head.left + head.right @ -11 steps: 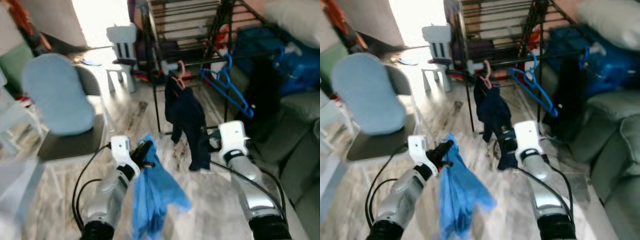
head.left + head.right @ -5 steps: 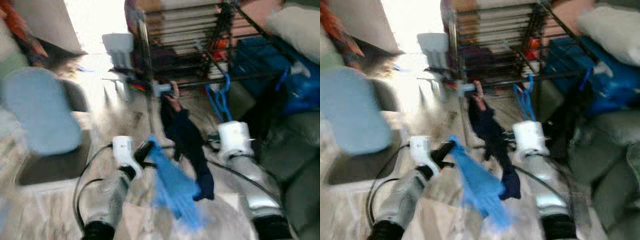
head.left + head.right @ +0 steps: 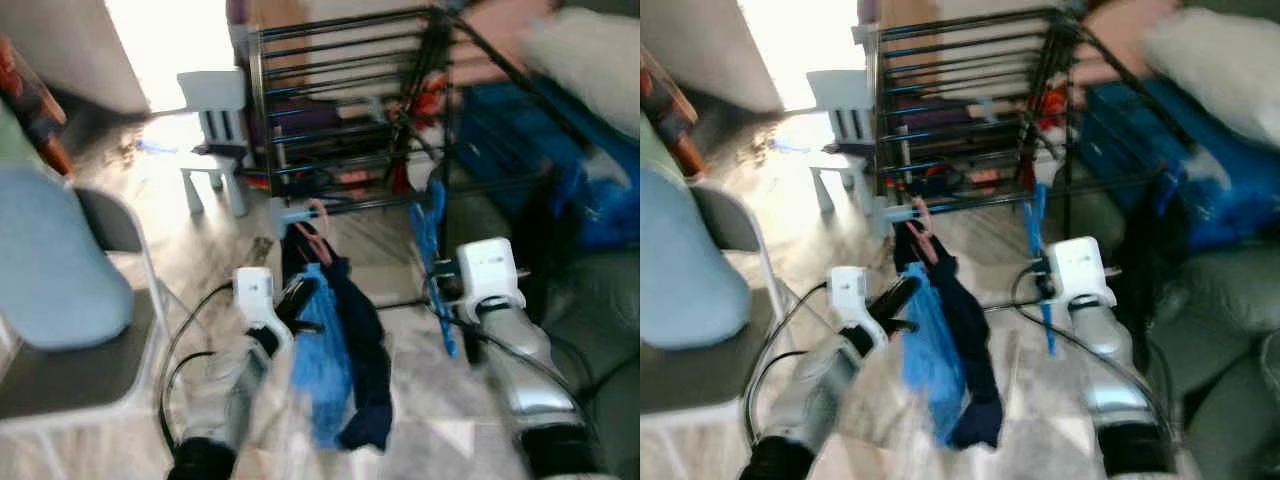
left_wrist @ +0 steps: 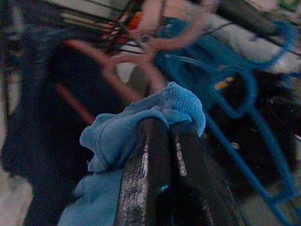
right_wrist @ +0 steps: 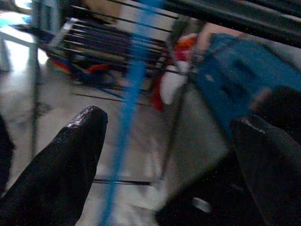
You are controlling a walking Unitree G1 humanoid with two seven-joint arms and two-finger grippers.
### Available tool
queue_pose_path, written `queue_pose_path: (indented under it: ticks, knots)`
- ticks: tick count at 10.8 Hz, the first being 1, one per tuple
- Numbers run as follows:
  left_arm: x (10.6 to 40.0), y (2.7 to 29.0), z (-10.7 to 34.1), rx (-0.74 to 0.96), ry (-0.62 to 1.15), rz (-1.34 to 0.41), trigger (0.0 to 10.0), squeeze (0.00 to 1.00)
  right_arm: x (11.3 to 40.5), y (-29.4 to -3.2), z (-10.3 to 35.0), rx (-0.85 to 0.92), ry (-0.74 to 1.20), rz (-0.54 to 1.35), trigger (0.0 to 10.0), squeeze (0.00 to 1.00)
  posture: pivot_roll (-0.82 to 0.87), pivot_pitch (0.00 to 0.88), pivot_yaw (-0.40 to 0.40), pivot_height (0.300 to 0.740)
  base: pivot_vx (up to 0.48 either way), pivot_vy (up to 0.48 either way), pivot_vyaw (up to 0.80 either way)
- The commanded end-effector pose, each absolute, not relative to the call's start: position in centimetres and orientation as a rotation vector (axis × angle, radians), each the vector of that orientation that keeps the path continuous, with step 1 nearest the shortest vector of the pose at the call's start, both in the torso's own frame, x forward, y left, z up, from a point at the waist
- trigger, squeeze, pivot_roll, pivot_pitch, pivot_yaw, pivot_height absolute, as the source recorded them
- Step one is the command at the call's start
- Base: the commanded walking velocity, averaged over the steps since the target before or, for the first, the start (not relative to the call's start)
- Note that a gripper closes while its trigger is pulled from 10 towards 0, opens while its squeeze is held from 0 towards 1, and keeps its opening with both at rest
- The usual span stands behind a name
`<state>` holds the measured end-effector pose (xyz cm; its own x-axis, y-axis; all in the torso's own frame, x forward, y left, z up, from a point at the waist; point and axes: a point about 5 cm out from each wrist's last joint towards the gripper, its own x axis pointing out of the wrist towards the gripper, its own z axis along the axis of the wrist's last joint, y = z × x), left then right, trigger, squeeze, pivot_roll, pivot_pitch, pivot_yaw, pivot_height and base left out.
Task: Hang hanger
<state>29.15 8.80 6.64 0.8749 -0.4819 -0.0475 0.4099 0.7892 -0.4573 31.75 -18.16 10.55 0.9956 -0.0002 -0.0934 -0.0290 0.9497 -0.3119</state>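
A light blue garment [image 3: 322, 370] is pinched between the closed fingers [image 4: 150, 169] of the left hand [image 3: 291, 299], as is seen plainly in the left wrist view, where the cloth is bunched over the fingertips. The rest of the garment is left hanging down from that hand toward the floor [image 3: 440, 420]. Just beyond and beside the left hand, a dark navy garment [image 3: 362, 350] is hung on a pink hanger [image 3: 312, 228], whose hook is caught on a low rail of the black drying rack [image 3: 345, 110]; the two garments are seen overlapping, and whether they touch cannot be told.

The right hand [image 5: 169, 155] is held with its two fingers [image 5: 61, 165] spread wide apart and nothing is gripped between them. A blue hanger [image 3: 432, 250] is suspended from the rack directly ahead of this hand, and in the right wrist view it is seen as a blurred blue line passing between the open fingers, closer to one of them. The silver right arm [image 3: 515, 370] is stretched toward it.

Off to the outer side of the left hand, a grey chair with a pale blue cushion [image 3: 45, 260] is placed. Farther ahead of that hand, a small white child's chair [image 3: 212, 125] is set. To the outer side of the right hand, blue bags [image 3: 520, 140] and a grey sofa [image 3: 600, 300] are found.
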Motion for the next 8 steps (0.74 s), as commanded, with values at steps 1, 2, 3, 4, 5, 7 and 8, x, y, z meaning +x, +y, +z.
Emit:
queue_pose_path:
  ticks: [1, 2, 3, 4, 5, 7, 8]
  knots:
    - [29.1, 8.8, 6.9, -0.456, 0.15, -0.48, 10.0, 0.0, 31.8, -18.1, 10.2, -0.317, 0.116, 0.023, 10.0, 0.0, -0.24, 0.0, 0.082, 0.74, 0.0, 0.0, 0.0]
    - [29.1, 8.8, 6.9, -0.455, 0.154, -0.481, 10.0, 0.0, 31.9, -17.7, 10.0, -0.302, 0.127, 0.044, 10.0, 0.0, -0.24, 0.0, 0.085, 0.74, 0.0, 0.0, 0.0]
    - [29.0, 8.9, 6.9, -0.452, 0.159, -0.483, 10.0, 0.0, 32.2, -17.1, 10.0, -0.293, 0.129, 0.064, 10.0, 0.0, -0.23, 0.0, 0.089, 0.74, 0.0, 0.0, 0.0]
    - [29.0, 8.9, 6.9, -0.45, 0.162, -0.485, 10.0, 0.0, 32.5, -16.5, 9.9, -0.29, 0.138, 0.079, 10.0, 0.0, -0.23, 0.0, 0.089, 0.74, 0.0, 0.0, 0.0]
    - [29.0, 8.9, 6.9, -0.447, 0.166, -0.488, 10.0, 0.0, 33.0, -15.9, 9.5, -0.295, 0.165, 0.099, 10.0, 0.0, -0.23, 0.0, 0.091, 0.74, 0.0, 0.0, 0.0]
    - [29.0, 8.9, 6.8, -0.441, 0.174, -0.498, 10.0, 0.0, 34.1, -16.6, 9.2, -0.33, 0.212, -0.029, 10.0, 0.0, -0.22, 0.0, 0.09, 0.74, 0.0, 0.0, 0.0]
    - [29.0, 8.8, 6.8, -0.441, 0.176, -0.501, 10.0, 0.0, 34.4, -16.8, 9.5, -0.353, 0.197, -0.06, 10.0, 0.0, -0.21, 0.0, 0.089, 0.74, 0.0, 0.0, 0.0]
